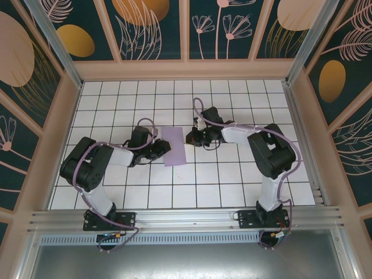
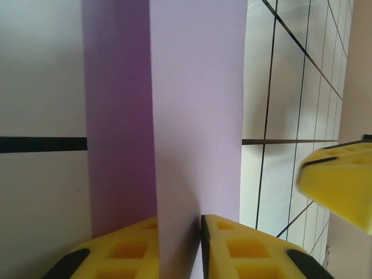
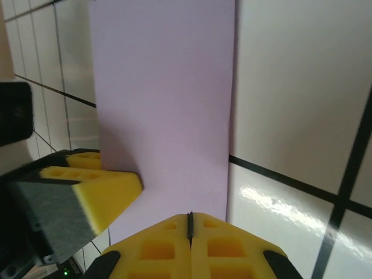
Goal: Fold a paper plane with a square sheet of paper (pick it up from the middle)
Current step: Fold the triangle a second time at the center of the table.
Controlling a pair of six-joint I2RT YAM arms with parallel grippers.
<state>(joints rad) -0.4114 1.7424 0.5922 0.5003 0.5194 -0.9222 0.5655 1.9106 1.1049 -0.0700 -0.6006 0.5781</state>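
Observation:
The square sheet of paper (image 1: 174, 145) is lilac-purple and lies folded into a narrow strip on the white tiled floor between the two arms. My left gripper (image 1: 164, 150) is at its left edge. In the left wrist view a raised layer of the paper (image 2: 197, 104) stands in the narrow gap of the left gripper (image 2: 179, 225), whose jaws are slightly apart. My right gripper (image 1: 189, 139) is at the strip's right edge. In the right wrist view the right gripper (image 3: 190, 216) is shut, tips together over the paper (image 3: 163, 87). I cannot tell whether it pinches a layer.
The white tiled floor (image 1: 232, 180) has black grid lines and is boxed in by patterned walls (image 1: 151, 35). The right gripper's yellow finger (image 2: 343, 180) shows at the right of the left wrist view. A left-gripper finger (image 3: 87, 186) shows at the left of the right wrist view.

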